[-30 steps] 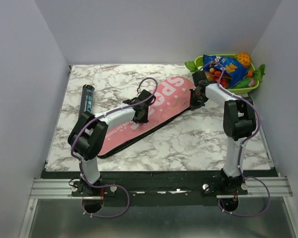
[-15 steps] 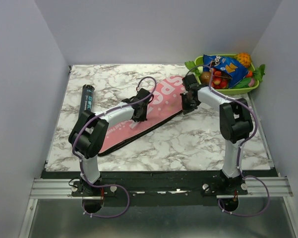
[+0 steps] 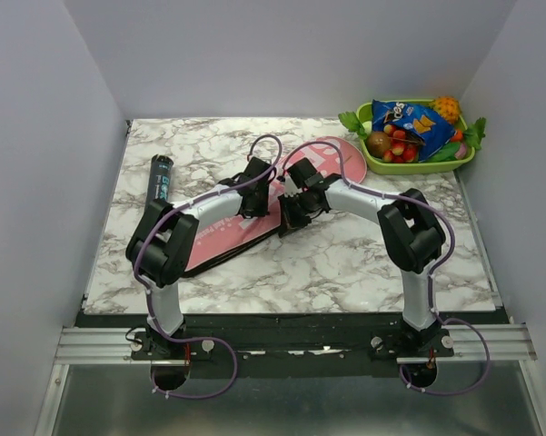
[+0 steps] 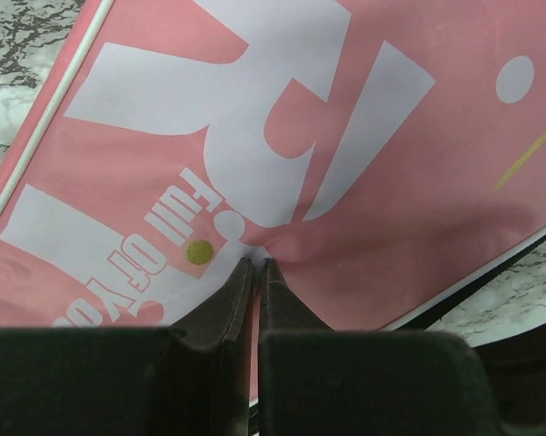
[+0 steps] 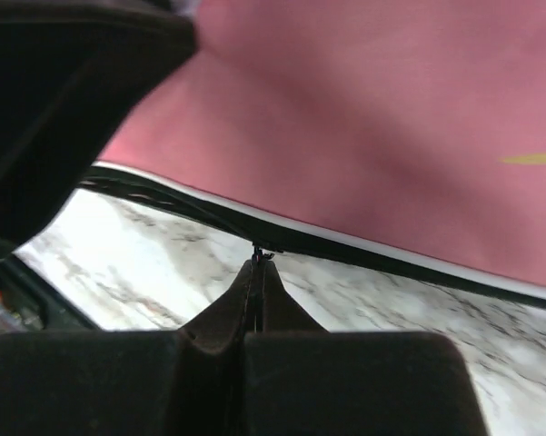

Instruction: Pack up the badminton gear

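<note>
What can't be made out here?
- Right wrist: dark bit in the right end effector, too small to identify.
- Left wrist: pink bag lettering, cut by frame edges.
- Top view: left end effector tips, under its wrist.
- Bag contents: hidden by fabric.

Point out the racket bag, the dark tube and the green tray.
pink racket bag (image 3: 227, 241), top view, narrow near end
dark tube (image 3: 158, 182), top view, middle of its body
green tray (image 3: 418, 167), top view, front rim

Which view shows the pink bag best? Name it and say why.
Top external: it alone shows the bag along its full length. Left wrist shows only close-up lettering; right wrist shows only a pink edge with black trim.
</note>
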Tool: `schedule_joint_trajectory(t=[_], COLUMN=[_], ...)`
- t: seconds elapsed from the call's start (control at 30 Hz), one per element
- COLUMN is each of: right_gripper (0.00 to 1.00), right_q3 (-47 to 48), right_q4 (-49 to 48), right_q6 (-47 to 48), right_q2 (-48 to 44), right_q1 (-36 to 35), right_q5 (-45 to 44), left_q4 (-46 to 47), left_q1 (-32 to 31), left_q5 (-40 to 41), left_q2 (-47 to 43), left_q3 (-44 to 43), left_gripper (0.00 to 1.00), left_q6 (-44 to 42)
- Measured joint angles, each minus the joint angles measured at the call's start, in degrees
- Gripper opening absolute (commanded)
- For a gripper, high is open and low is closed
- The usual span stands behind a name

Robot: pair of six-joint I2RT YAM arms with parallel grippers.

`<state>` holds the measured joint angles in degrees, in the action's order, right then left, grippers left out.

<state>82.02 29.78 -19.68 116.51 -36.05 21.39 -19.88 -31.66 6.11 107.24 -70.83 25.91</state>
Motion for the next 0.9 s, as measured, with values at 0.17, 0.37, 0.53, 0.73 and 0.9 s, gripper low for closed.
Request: schedule_joint_trajectory(t=[0.17,0.37,0.53,0.73,0.9], right_gripper=[0.01,0.01,0.01,0.01,0.01], right_q3=[-1.55,-3.43,-4.85,-5.29,-3.96], right_q4=[-4.20,-4.87,-4.96,-5.09,-2.14], right_q6=[-4.48,-8.52,-10.56,-11.80,-9.88], right_q2=[0.35,0.48,0.48,0.48,0.74], right_q1=[-0.22,0.04,0.24,1.05,1.92], right_q5=[6.86,8.00,8.22,8.20,7.61], left_q4=[1.27,2.47,-3.26,-13.11,-17.09], left_q1=[0.72,1.27,0.90,1.55,5.25], left_q5=[-2.36,-6.73,-8.66,-5.14,-2.38], left_q2=[-0.63,-3.52,-9.49,-18.51,-22.01], left_q3=[0.81,3.26,3.78,4.07,8.96], left_gripper=[0.08,0.41,0.46,0.46,0.46], left_q6=[-0.02,0.24,0.15,2.10,4.50])
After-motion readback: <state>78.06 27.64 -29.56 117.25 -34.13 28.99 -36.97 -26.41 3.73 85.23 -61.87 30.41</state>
